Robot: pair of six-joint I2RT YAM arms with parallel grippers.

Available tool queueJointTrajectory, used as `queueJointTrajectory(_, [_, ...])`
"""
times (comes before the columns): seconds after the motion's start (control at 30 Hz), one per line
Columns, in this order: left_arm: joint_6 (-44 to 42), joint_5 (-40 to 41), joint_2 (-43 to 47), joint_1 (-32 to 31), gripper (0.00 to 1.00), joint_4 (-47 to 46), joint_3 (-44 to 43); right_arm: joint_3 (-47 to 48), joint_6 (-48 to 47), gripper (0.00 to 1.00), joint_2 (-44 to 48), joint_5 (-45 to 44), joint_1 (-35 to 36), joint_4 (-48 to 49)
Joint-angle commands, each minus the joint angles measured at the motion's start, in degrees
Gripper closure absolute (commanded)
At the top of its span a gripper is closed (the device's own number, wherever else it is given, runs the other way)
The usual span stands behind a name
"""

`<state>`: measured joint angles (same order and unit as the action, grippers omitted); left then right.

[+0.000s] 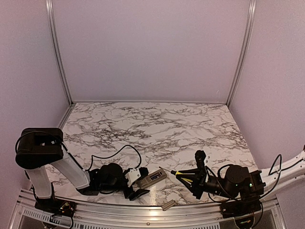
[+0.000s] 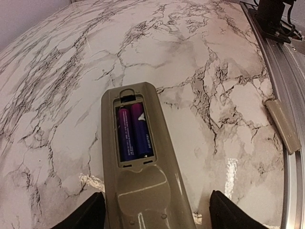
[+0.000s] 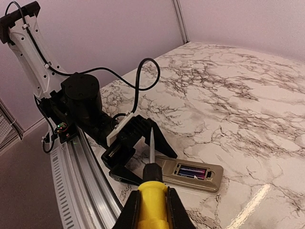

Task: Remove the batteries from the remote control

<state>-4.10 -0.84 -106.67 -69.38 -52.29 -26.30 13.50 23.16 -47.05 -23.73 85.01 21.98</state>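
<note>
The remote control [image 2: 143, 191] lies back-up on the marble table near the front edge, its battery recess uncovered. Two purple batteries [image 2: 135, 132] sit side by side in the recess. My left gripper [image 2: 155, 212] is open and straddles the remote's near end; the left finger is close to its edge and the right finger [image 2: 228, 214] stands apart. In the right wrist view the remote [image 3: 209, 177] and batteries [image 3: 190, 171] show past my right gripper [image 3: 152, 202], which is shut on a yellow-handled screwdriver [image 3: 152, 191]. Its shaft points toward the left gripper [image 3: 136, 138]. From above, the remote [image 1: 152, 178] lies between both grippers.
A flat grey-beige cover piece [image 2: 283, 125] lies by the metal front rail [image 2: 290, 191], to the remote's right; it also shows from above as the cover piece [image 1: 168, 205]. The left arm's body and cable [image 3: 78, 102] stand to the left of the remote. Side walls enclose the table.
</note>
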Motion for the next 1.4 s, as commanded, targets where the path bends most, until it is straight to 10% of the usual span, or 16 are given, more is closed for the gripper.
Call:
queueJointTrajectory(0.0, [-0.92,3.22,-1.25,-0.37,0.23,-0.41,-1.04,1.27,-0.96,1.0,0.76,-1.24,0.43,-1.06])
queueJointTrajectory(0.37, [0.51,5.23,-4.33,-0.73,0.38,-1.61,-3.22,1.84,-1.15,1.0,-0.91,-2.11,0.42,-0.9])
queueJointTrajectory(0.7, [-2.51,7.38,0.65,-2.54,1.0,1.04,-2.41,2.73,-0.82,1.0,-0.01,-3.9,0.16,-3.31])
queueJointTrajectory(1.37, [-11.17,15.73,8.4,-3.56,1.0,1.45,-2.29,7.05,-0.4,1.0,4.89,-7.97,0.07,-13.55])
